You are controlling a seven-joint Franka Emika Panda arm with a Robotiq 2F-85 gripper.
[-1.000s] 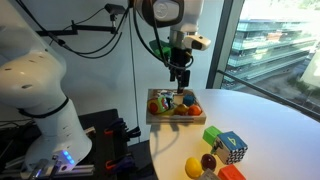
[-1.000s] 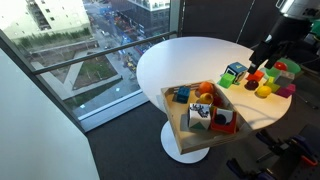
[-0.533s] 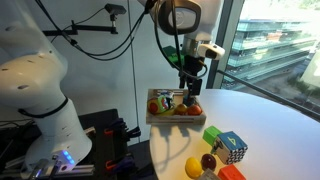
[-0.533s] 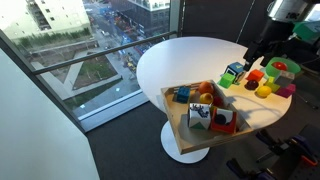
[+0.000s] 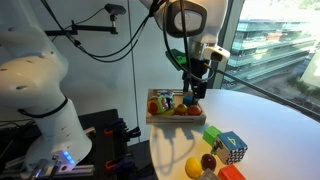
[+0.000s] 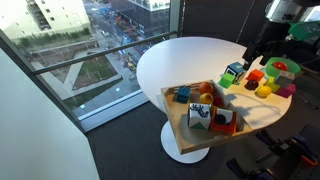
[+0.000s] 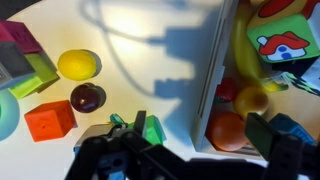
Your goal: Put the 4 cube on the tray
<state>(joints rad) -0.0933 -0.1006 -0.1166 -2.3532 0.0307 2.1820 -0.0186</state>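
Observation:
The 4 cube (image 5: pixel 232 148), blue and white with dark markings, sits on the white round table next to a plain green cube (image 5: pixel 212 136); it also shows in an exterior view (image 6: pixel 233 73). The light-wood tray (image 5: pixel 153 112) holds fruit-like items and picture cubes; its rim shows in the wrist view (image 7: pixel 213 75). My gripper (image 5: pixel 194 97) is open and empty, hovering over the tray's edge on the cube side, a short way from the 4 cube. In the wrist view my open jaws (image 7: pixel 200 135) span the tray rim and bare table; the green cube (image 7: pixel 153 130) peeks out by one finger, the 4 cube is partly hidden.
On the table beside the cubes lie a yellow lemon (image 7: pixel 78 64), a dark plum (image 7: pixel 88 97), an orange-red block (image 7: pixel 50 120) and pink and green blocks (image 7: pixel 30 60). An orange (image 7: pixel 228 130) lies in the tray. The table edge (image 6: pixel 150 90) is near a window.
My gripper has moved from above the tray's middle towards the tray's edge on the cube side, staying open. The cubes and tray have not moved.

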